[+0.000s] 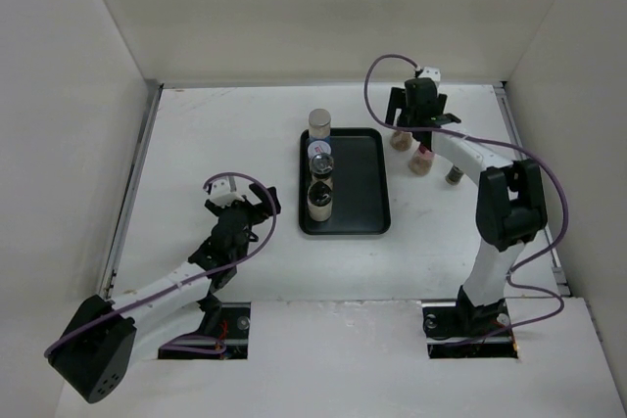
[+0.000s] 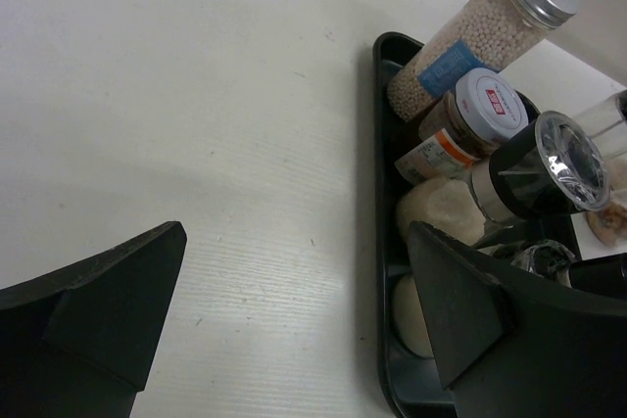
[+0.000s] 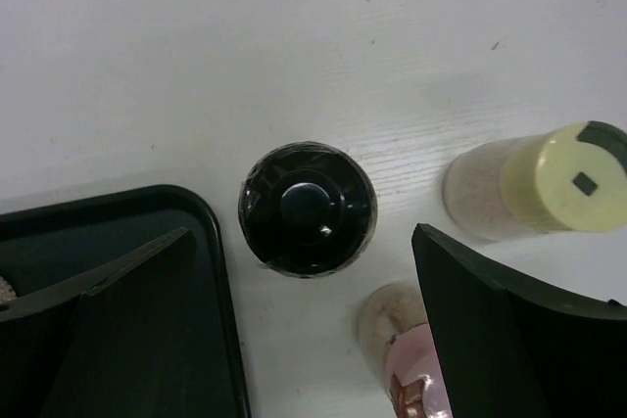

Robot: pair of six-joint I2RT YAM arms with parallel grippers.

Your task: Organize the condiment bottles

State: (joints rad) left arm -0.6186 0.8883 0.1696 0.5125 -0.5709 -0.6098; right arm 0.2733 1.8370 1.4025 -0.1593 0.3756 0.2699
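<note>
The left arm lies low, stretched from its base at the near left corner toward the middle of the counter (image 1: 216, 134). Its left tool (image 1: 253, 205) is released, fingers (image 2: 108, 325) spread wide with nothing between them, hanging over bare surface just left of the black tray (image 1: 364, 183). The right arm rises from its base, bends at the elbow and reaches far back. The right tool (image 1: 419, 124) points down beside the tray's far right corner. It too is released: in the wrist view its fingers (image 3: 490, 330) stand on either side of a black-capped bottle (image 3: 307, 208) seen from above, with a clear gap on both sides. How high the tool hangs over that cap cannot be told. This bottle stands on the counter just right of the tray's rim. A cream-yellow-capped shaker (image 3: 563, 178) and a pink-capped bottle (image 3: 416, 374) stand near it, farther from the tray. Inside the tray, along its left edge, a row is lined up: a tall clear bottle (image 2: 470, 41) of white beads with a grey metal cap, a jar (image 2: 468, 115) with a red-marked lid, a grinder (image 2: 534, 173) with a black band and clear top, and a black-capped beige bottle at the near end. The counter is white with a faint grain, and plain white walls (image 1: 323, 7) close it in on three sides. A purple cable (image 1: 549, 193) loops along each arm.
</note>
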